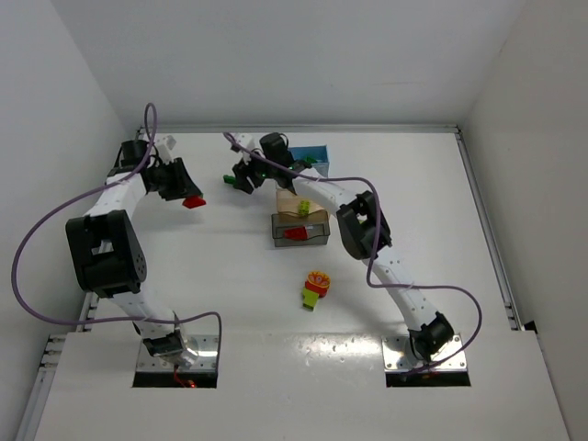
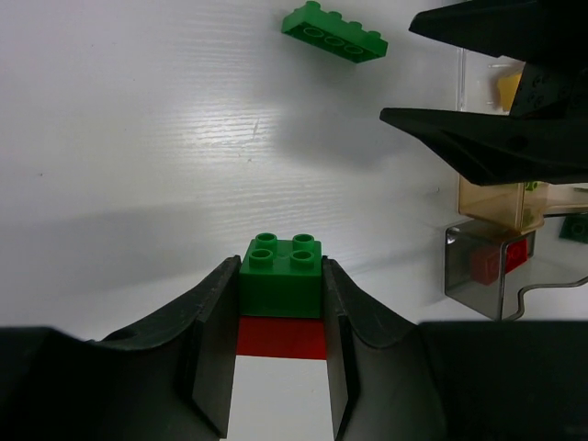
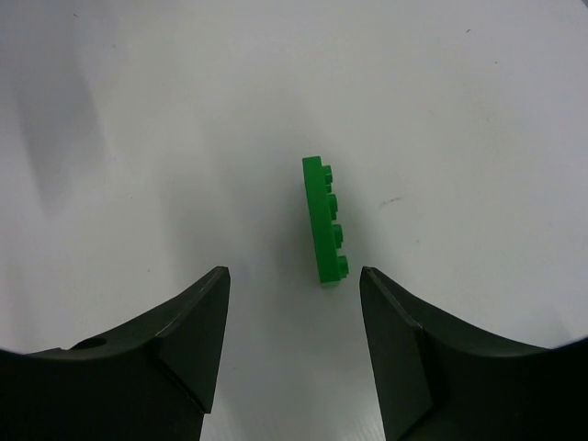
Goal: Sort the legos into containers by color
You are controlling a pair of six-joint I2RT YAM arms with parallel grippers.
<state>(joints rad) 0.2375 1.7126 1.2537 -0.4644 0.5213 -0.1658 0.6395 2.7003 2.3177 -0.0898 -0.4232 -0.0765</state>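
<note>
Pinched between the fingers of my left hand (image 2: 280, 268), at the bottom of the left wrist view, is one two-brick clump (image 2: 280, 292), a green square on a red one, with the jaws pressed against its sides. One flat green plate (image 2: 333, 32) lies at the top of the frame. At the right edge are three bins, a clear one, the tan bin (image 2: 496, 197) and below it the grey bin (image 2: 473, 266), which holds one red brick (image 2: 516, 253).

From the right wrist, my right hand (image 3: 294, 276) is spread and touches nothing. The same green plate lies on the tabletop (image 3: 138, 110) just beyond the fingertips.

From above I count four bins. The blue bin (image 1: 319, 156) is uppermost, then a clear one, then tan with one yellow brick (image 1: 303, 208), then grey. One multicolour clump (image 1: 316, 287) sits alone at centre frame.
</note>
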